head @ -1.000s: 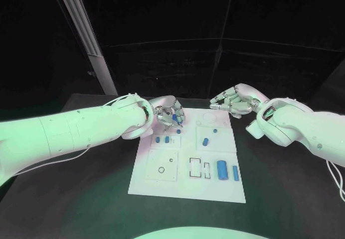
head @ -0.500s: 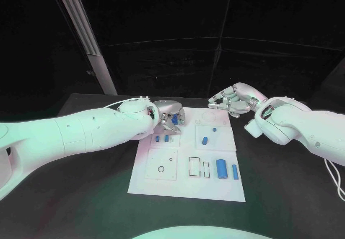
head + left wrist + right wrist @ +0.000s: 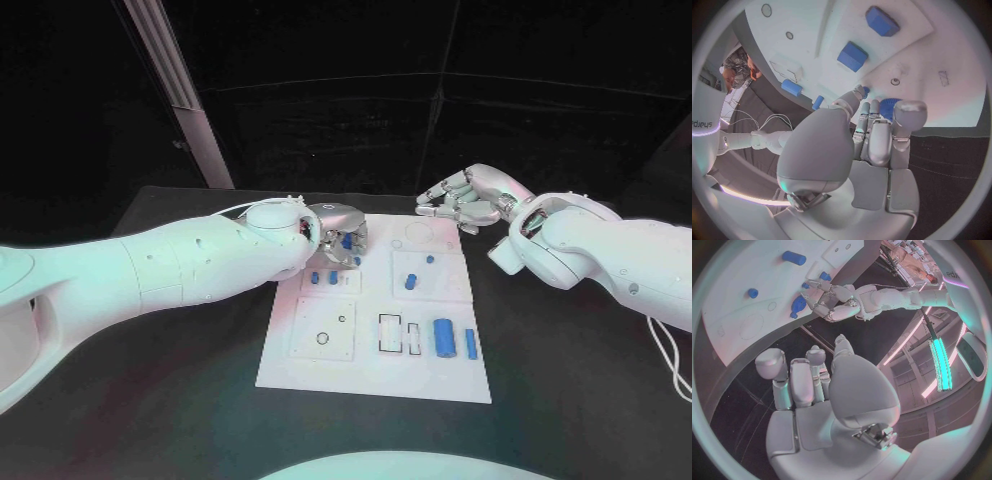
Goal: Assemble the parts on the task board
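Observation:
The white task board (image 3: 369,374) lies in the middle of the table. My left hand (image 3: 340,232) hovers over its far left corner, and its fingertips are closing around a small blue part (image 3: 888,106). Beneath that hand two short blue parts (image 3: 325,279) lie side by side. Another blue part (image 3: 411,282) and a small blue peg (image 3: 430,261) sit in the right square. A blue cylinder (image 3: 446,340) and a thin blue bar (image 3: 472,346) lie near the right edge. My right hand (image 3: 462,203) floats past the far right corner, fingers curled in on nothing.
Black table (image 3: 577,380) surrounds the board on all sides. A slanted pale post (image 3: 180,95) stands behind the table at the far left. Outlined slots (image 3: 394,335) and a round hole (image 3: 323,340) mark the board's near half.
My left hand has turned over the far left corner and drawn its fingers in around the blue part. The right hand has stayed in place.

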`<act>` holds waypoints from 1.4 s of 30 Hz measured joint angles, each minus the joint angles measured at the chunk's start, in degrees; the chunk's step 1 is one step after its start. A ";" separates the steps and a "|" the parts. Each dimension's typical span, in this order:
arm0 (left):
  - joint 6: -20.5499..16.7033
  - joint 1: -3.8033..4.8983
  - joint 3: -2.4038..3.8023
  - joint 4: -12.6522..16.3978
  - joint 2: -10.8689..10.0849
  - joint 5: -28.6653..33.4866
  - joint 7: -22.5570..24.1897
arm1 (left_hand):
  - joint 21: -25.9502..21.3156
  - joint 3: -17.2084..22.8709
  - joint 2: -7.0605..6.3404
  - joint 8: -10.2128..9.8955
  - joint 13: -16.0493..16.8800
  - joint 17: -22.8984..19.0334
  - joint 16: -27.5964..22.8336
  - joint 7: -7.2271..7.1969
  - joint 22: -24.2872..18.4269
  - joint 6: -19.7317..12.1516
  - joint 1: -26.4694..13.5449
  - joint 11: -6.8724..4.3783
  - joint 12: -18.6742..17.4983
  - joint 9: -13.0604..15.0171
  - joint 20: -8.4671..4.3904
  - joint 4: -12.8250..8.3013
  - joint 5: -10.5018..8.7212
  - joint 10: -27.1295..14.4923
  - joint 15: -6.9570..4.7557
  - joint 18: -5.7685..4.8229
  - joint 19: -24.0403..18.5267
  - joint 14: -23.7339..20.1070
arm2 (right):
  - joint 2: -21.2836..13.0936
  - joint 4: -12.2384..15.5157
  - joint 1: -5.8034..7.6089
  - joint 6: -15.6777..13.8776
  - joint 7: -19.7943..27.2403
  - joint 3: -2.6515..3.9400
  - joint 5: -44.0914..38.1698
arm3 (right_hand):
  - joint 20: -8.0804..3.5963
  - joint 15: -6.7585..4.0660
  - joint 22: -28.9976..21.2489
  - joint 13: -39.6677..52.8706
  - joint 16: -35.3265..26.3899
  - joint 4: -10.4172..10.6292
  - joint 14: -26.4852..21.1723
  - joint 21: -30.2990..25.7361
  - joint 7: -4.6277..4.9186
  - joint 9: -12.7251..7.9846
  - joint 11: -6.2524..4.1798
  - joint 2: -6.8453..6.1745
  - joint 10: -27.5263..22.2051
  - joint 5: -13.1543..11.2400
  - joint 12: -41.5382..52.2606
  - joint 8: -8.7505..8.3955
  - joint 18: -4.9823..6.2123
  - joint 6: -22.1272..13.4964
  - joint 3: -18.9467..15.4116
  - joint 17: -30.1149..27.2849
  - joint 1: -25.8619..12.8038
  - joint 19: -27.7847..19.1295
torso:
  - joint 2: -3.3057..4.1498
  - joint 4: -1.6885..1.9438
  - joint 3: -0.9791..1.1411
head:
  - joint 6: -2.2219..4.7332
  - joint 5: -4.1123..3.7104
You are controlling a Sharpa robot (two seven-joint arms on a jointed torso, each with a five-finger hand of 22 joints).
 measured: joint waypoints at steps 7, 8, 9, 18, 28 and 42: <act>0.56 -0.26 0.02 -0.50 0.47 -0.57 -0.22 | 1.32 1.28 0.23 -0.25 0.00 -0.33 0.06 -0.16 1.48 1.19 -0.23 -0.22 -1.16 -0.19 -0.18 -0.29 0.00 1.62 -0.21 0.01 0.18 0.21 | 0.08 -0.05 0.00 0.01 0.02 0.00 -0.01 | 0.00 0.00 0.00 0.00 0.00 0.00 0.00 0.00 0.00 0.00 0.00 0.00 0.00 0.00 0.00 0.00 0.00 0.00 0.00 0.00 0.00 0.00 | -0.02 0.02 0.01 | -0.07 -0.06; 0.62 -0.31 0.02 -0.60 0.53 -0.62 -0.23 | 1.35 1.56 0.23 -0.25 0.00 -0.33 0.24 -0.17 1.68 1.20 -0.23 -0.36 -1.33 -0.19 -0.18 -0.28 0.00 1.75 -0.21 0.01 0.18 0.21 | 0.10 -0.05 0.00 0.01 0.03 0.00 -0.01 | 0.00 0.00 0.00 0.00 0.00 0.00 0.00 0.00 0.00 0.00 0.00 0.00 0.00 0.00 0.00 0.00 0.01 0.00 0.00 -0.01 0.00 0.00 | -0.02 0.03 0.01 | -0.09 -0.07; 0.66 -0.31 0.03 -0.65 0.58 -0.67 -0.23 | 1.58 1.71 0.23 -0.33 0.00 -0.40 0.24 -0.28 1.83 1.53 -0.23 -0.43 -1.34 -0.22 -0.18 -0.18 0.00 2.08 -0.21 0.01 0.18 0.21 | 0.12 -0.05 0.00 0.01 0.03 0.00 -0.02 | 0.00 0.00 0.00 0.02 0.00 0.00 0.00 0.00 0.00 0.00 0.00 0.00 0.00 0.00 0.00 0.00 0.00 0.00 0.00 0.00 0.00 0.00 | -0.02 0.03 0.01 | -0.11 -0.07; 0.90 -0.35 0.10 -0.81 0.83 -0.88 -0.24 | 3.04 3.39 0.44 -0.97 0.01 -0.82 0.37 -0.61 3.40 3.00 -0.44 -0.71 -2.91 -0.31 -0.22 -0.53 0.00 4.02 -0.46 -0.86 0.22 0.02 | 0.22 -0.10 0.00 0.03 0.06 0.00 -0.02 | 0.00 0.00 0.05 0.16 0.00 0.00 0.00 0.00 0.00 0.00 0.00 0.00 0.00 0.00 0.00 0.00 0.00 0.00 0.00 0.12 0.00 0.00 | -0.03 0.06 0.01 | -0.19 -0.05; 1.13 -0.40 0.14 -1.00 1.08 -0.97 -0.29 | 5.60 6.29 0.79 -1.44 0.02 -1.35 0.68 -0.80 6.22 5.30 -0.80 -1.17 -4.61 -0.33 -0.60 -1.32 -0.29 7.04 -0.87 -0.85 0.59 0.01 | 0.29 -0.13 0.00 0.03 0.07 0.00 -0.04 | 0.00 0.00 0.04 0.15 0.00 0.00 0.00 0.00 0.00 0.04 0.00 0.00 0.00 0.00 0.00 0.00 0.00 0.00 0.00 0.10 0.00 0.00 | -0.04 0.07 0.02 | -0.23 -0.16; -0.51 -0.79 1.61 1.15 -1.27 -0.98 -0.37 | 7.69 9.27 1.03 -2.15 0.08 -2.00 0.91 -0.60 8.88 6.71 -1.04 -1.37 -7.32 -0.13 -0.78 -2.81 -0.31 9.48 -1.05 -1.73 0.78 0.20 | 0.31 -0.49 0.00 0.03 0.09 0.00 -0.10 | 0.00 0.00 0.04 0.27 0.01 -0.16 0.00 0.00 0.00 0.03 0.00 0.00 0.00 0.00 0.00 0.00 0.00 0.00 -0.16 0.09 0.00 0.00 | -0.15 0.20 -0.02 | 0.05 -0.42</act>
